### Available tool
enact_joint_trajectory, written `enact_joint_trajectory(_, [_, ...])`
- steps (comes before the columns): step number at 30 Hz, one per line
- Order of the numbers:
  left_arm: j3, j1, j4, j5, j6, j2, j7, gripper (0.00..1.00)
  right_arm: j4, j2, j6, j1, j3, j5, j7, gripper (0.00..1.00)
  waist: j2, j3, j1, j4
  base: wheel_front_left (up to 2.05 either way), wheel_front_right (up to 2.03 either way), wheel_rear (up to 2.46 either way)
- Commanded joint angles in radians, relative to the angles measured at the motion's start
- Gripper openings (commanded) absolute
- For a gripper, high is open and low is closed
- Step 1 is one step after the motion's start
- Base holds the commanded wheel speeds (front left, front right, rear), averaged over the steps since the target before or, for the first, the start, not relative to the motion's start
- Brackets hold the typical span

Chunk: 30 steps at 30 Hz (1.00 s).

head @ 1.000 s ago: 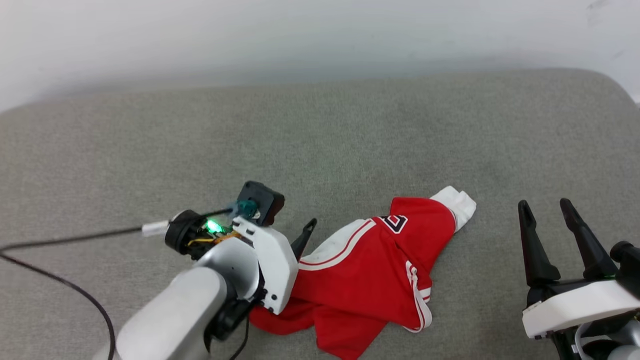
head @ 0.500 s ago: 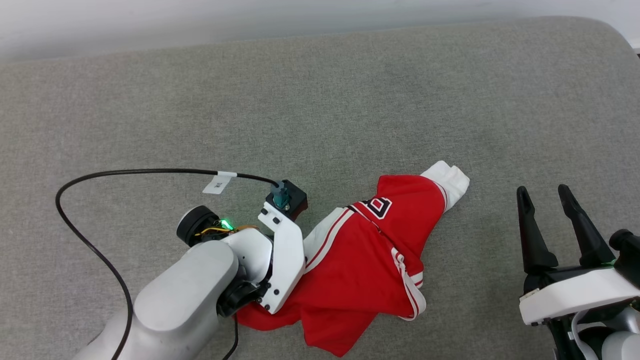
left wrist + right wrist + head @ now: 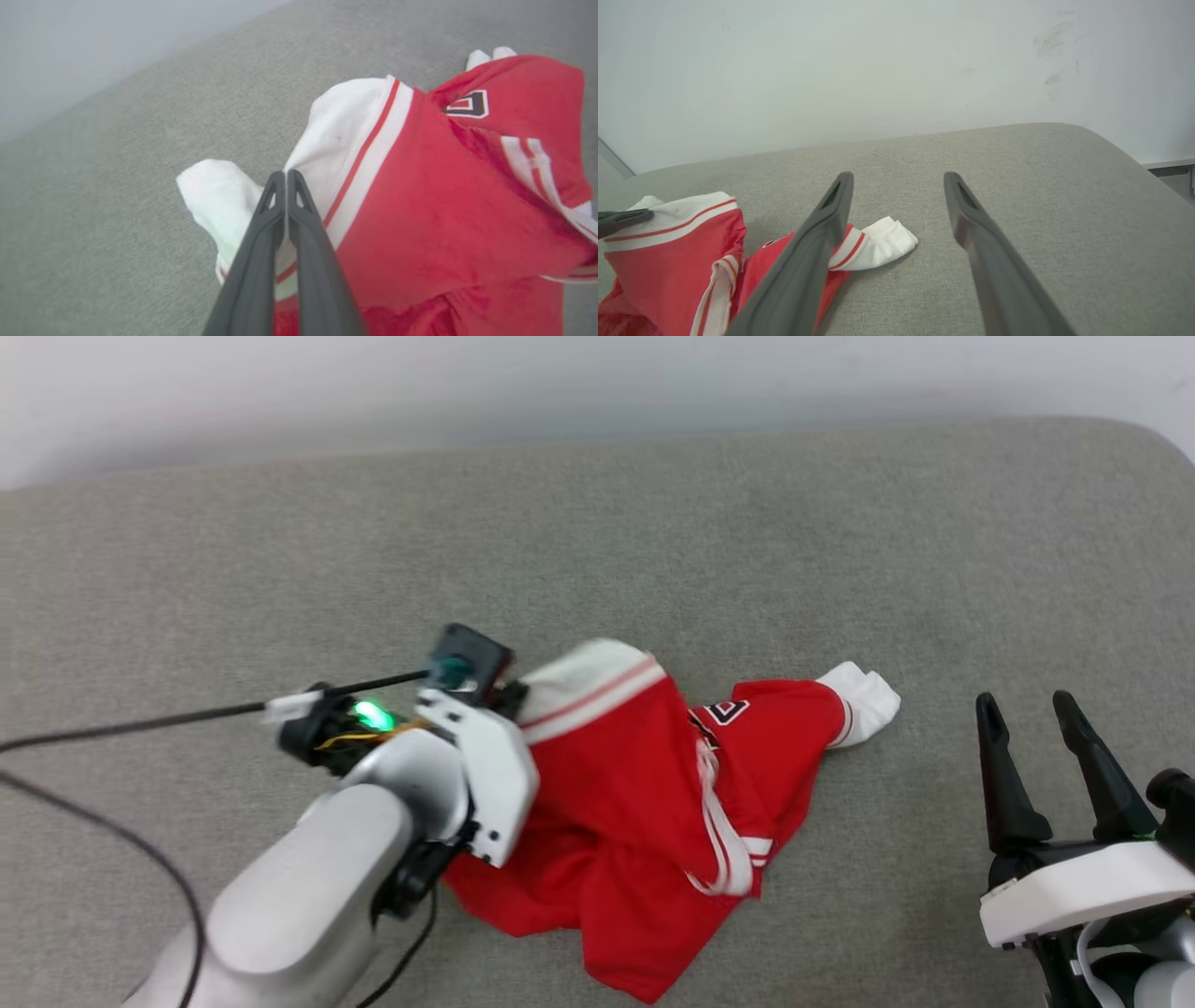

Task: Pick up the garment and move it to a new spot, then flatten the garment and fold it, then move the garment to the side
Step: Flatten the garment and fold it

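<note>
The garment (image 3: 635,784) is a red shirt with white sleeves and striped trim, crumpled on the grey cushion (image 3: 653,541). My left gripper (image 3: 285,173) is shut on the white sleeve edge beside the red-and-white trim. It holds that part of the garment (image 3: 420,196) raised, while the rest hangs down to the cushion. A second white sleeve (image 3: 868,705) lies flat at the right end. My right gripper (image 3: 1032,709) stands open and empty to the right of the shirt, apart from it. In the right wrist view the garment (image 3: 668,261) is at the lower left.
A black cable (image 3: 140,723) runs left from the left wrist across the cushion. A pale wall (image 3: 878,70) rises behind the cushion's far edge. The cushion's rounded corner (image 3: 1120,140) falls away at the right.
My left gripper has shut on the white sleeve edge and lifted it, so the shirt's left part now stands up. The head camera has shifted. The right gripper stays open.
</note>
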Motion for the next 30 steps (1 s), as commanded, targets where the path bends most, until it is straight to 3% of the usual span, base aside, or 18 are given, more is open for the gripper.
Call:
enact_joint_trajectory(1, [0.021, 0.030, -0.020, 0.002, 0.027, 0.016, -0.026, 0.00, -0.003, 0.002, 0.000, 0.013, -0.003, -0.002, 0.003, 1.00, -0.0001, -0.019, 0.0000, 0.015, 0.00, 0.00, 0.00])
enact_joint_trajectory(7, [0.142, 0.189, -0.142, -0.035, 0.198, 0.092, -0.109, 0.00, -0.018, 0.002, 0.000, 0.030, -0.008, 0.000, 0.017, 1.00, -0.0001, -0.041, 0.0000, 0.033, 0.00, 0.00, 0.00])
enact_joint_trajectory(8, [0.200, 0.304, -0.178, -0.072, 0.279, 0.126, -0.132, 0.00, -0.025, 0.002, 0.000, 0.034, -0.011, 0.002, 0.022, 1.00, -0.0001, -0.039, 0.0000, 0.038, 0.00, 0.00, 0.00])
enact_joint_trajectory(11, [0.239, 0.411, -0.175, -0.123, 0.325, 0.127, -0.149, 0.00, -0.031, 0.002, 0.000, 0.034, -0.012, 0.004, 0.026, 1.00, -0.0001, -0.033, 0.0000, 0.040, 0.00, 0.00, 0.00])
enact_joint_trajectory(14, [0.259, 0.465, -0.143, -0.170, 0.324, 0.103, -0.171, 0.00, -0.035, 0.002, 0.000, 0.028, -0.011, 0.003, 0.026, 1.00, -0.0001, -0.025, 0.0000, 0.042, 0.00, 0.00, 0.00])
enact_joint_trajectory(15, [0.259, 0.477, -0.126, -0.182, 0.316, 0.095, -0.174, 0.22, -0.036, 0.002, 0.000, 0.025, -0.011, 0.002, 0.025, 1.00, -0.0001, -0.025, 0.0000, 0.042, 0.00, 0.00, 0.00])
enact_joint_trajectory(17, [0.264, 0.483, -0.101, -0.198, 0.298, 0.077, -0.195, 1.00, -0.037, 0.002, 0.000, 0.019, -0.009, -0.003, 0.024, 1.00, -0.0001, -0.026, 0.0000, 0.042, 0.00, 0.00, 0.00])
enact_joint_trajectory(30, [0.312, 0.479, -0.141, -0.103, 0.295, 0.026, -0.534, 1.00, -0.028, 0.002, 0.000, 0.055, -0.012, -0.008, 0.042, 1.00, -0.0001, -0.114, 0.0000, 0.028, 0.00, 0.00, 0.00])
